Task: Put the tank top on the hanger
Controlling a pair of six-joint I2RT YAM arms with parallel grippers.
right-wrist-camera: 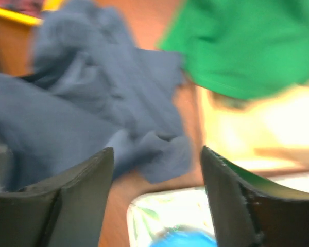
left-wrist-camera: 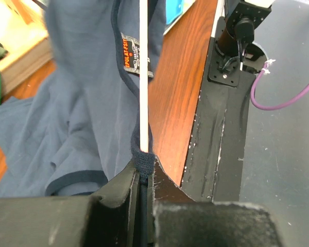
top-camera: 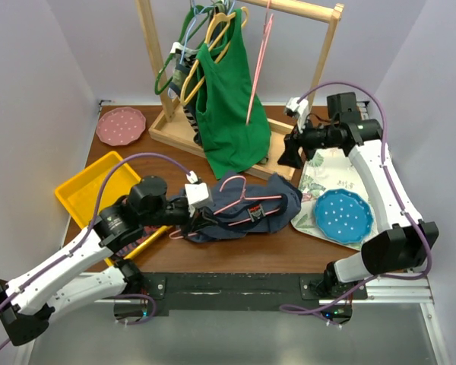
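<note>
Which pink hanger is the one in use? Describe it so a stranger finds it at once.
Start at the wooden clothes rack at the back, then come forward to the crumpled navy tank top lying in front of it. The pink wire hanger lies on that top; the other pink hanger hangs from the rack's rail beside the green tank top.

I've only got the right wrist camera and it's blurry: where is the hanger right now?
Observer: On the table, lying on top of the tank top; the hanger shows in the top view.
Operator: Is the left gripper holding anything?
Observer: Yes, the left gripper is shut on the tank top's navy trim, with the hanger's wire running into its jaws.
Operator: Where's my gripper?
Observer: The right gripper, open, hangs by the rack base, just past the tank top's far corner.
</note>
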